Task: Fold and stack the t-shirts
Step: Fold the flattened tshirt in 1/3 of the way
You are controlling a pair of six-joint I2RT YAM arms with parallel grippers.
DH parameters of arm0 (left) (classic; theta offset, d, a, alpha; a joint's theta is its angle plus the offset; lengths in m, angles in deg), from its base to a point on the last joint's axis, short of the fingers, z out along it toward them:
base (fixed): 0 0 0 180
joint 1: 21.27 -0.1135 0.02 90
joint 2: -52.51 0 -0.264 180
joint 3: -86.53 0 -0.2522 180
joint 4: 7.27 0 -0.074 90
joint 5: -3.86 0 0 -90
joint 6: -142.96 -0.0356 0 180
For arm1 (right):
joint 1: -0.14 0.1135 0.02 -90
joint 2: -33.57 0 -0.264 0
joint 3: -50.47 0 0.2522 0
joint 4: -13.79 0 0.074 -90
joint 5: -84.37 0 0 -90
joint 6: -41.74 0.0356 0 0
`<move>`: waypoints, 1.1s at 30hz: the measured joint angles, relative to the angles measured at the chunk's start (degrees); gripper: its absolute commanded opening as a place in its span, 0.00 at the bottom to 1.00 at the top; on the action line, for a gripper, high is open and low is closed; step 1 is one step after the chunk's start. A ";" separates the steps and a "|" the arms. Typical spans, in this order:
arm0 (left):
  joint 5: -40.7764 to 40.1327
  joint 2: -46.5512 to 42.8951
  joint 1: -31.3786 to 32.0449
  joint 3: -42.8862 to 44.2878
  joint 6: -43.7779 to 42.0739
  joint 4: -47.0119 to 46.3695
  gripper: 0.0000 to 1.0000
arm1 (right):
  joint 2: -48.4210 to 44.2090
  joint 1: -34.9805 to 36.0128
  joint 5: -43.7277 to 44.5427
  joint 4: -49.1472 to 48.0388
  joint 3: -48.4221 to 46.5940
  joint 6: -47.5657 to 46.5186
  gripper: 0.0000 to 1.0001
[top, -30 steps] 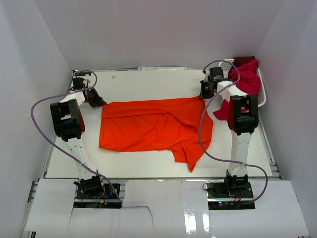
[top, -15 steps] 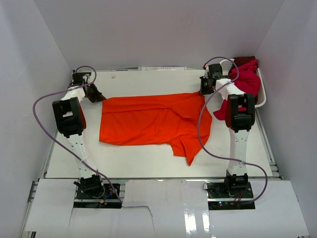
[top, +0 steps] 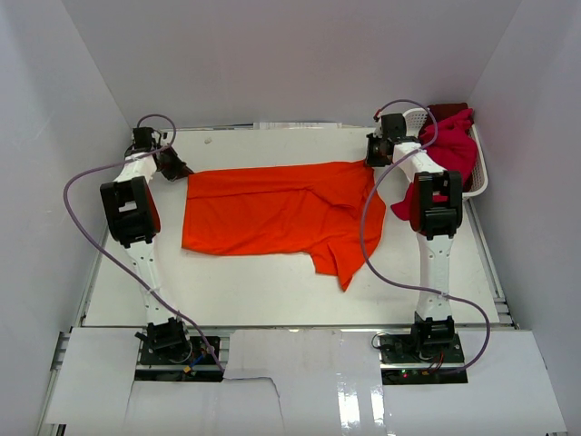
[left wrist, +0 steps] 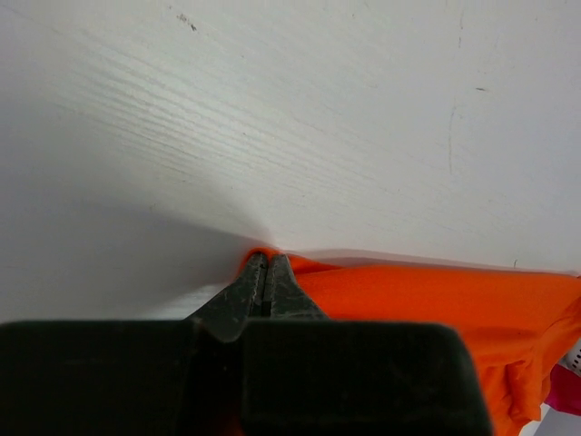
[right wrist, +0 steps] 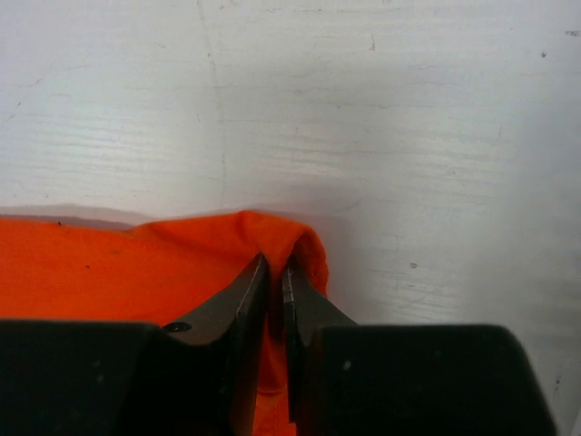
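A large bright orange t-shirt (top: 272, 213) lies spread across the white table, its far edge pulled taut between my grippers. My left gripper (top: 179, 171) is shut on the shirt's far left corner; in the left wrist view the shut gripper (left wrist: 264, 262) pinches orange cloth (left wrist: 427, 300). My right gripper (top: 371, 162) is shut on the far right corner; in the right wrist view the gripper (right wrist: 274, 268) pinches a fold of the orange cloth (right wrist: 136, 272). Crimson-magenta t-shirts (top: 451, 145) are heaped in a basket at the far right.
A white lattice basket (top: 479, 173) stands at the far right against the wall, with crimson cloth (top: 404, 204) hanging over its near side. White walls enclose the table on three sides. One sleeve of the orange shirt (top: 345, 268) trails toward the front.
Both grippers have moved toward the far wall, dragging the orange shirt's far edge with them. The shirt has slid farther back and is stretched flatter.
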 measured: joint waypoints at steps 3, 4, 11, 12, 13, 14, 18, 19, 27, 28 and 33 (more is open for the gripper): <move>-0.02 0.50 0.00 0.90 0.22 0.13 0.00 | 0.57 0.00 0.24 -0.15 -0.85 0.28 0.35; 0.02 0.74 0.00 1.22 0.35 0.13 0.09 | 0.66 0.00 0.24 -0.22 -1.16 0.35 0.39; -0.28 1.22 0.13 3.67 1.36 -0.02 0.52 | 0.72 0.00 0.24 -0.81 -1.49 1.01 0.54; -0.72 1.22 0.11 4.00 1.38 0.13 0.53 | 0.72 -0.02 0.31 -0.83 -1.51 1.01 0.54; -1.11 1.22 0.04 4.44 1.40 0.20 0.54 | 0.72 -0.02 0.39 -0.83 -1.57 0.96 0.55; -1.55 1.22 -0.04 4.79 1.38 0.15 0.54 | 0.70 -0.02 0.50 -0.81 -1.68 0.94 0.55; -3.58 0.90 -0.61 6.19 1.42 0.22 0.55 | 0.26 -0.04 1.07 -0.81 -1.90 0.50 0.57; -3.91 0.59 -0.83 6.21 1.44 0.24 0.55 | -0.04 -0.07 1.11 -0.79 -1.90 0.35 0.57; 0.20 -7.13 -0.76 3.34 1.36 -0.35 0.49 | -8.13 0.13 1.33 -0.37 -0.24 -0.94 0.57; 1.05 -8.44 -0.11 2.82 1.03 -0.55 0.49 | -10.21 0.24 1.29 -0.42 1.14 -1.25 0.57; 5.29 -13.57 7.80 0.57 -1.16 -2.27 0.49 | -21.55 3.58 1.60 0.11 8.92 -4.09 0.57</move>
